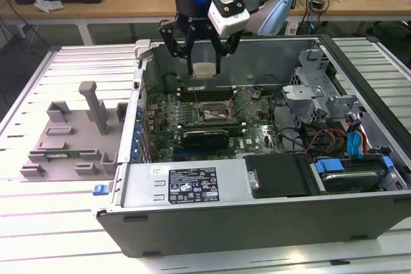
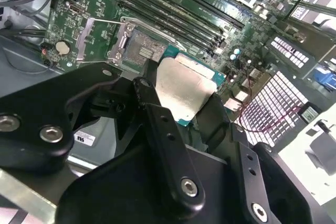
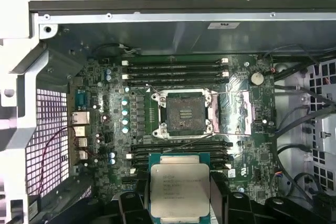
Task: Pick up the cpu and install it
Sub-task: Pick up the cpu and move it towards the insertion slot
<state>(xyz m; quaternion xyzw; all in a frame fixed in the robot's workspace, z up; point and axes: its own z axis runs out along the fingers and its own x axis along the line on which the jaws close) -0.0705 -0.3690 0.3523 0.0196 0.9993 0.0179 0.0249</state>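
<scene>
Open computer case [image 1: 257, 226] on the slatted table [image 1: 38, 222]. Inside it lie a green motherboard [image 1: 192, 120], a power supply box [image 1: 186, 184] along the near wall and a black drive [image 1: 276, 174] just beside that. Blue cables [image 1: 356, 142] sit toward the exterior view's right. A grey fixture tray [image 1: 70, 139] lies outside the case on the exterior view's left. The socket [image 3: 184, 114] on the motherboard is open, its metal frame is flipped aside, and no chip is seated in it. Rows of memory slots [image 3: 176, 69] run on both sides of it. The gripper [image 1: 204, 68] hangs over the case interior, above the board. The cpu [image 3: 179, 187] is in the air, held flat with its silver top facing up. The fingers [image 2: 157, 124] are clamped on it, one on each opposite edge. In the first wrist view the cpu sits beside the socket, over the memory slots, not lined up over the socket and well apart from the board surface.
</scene>
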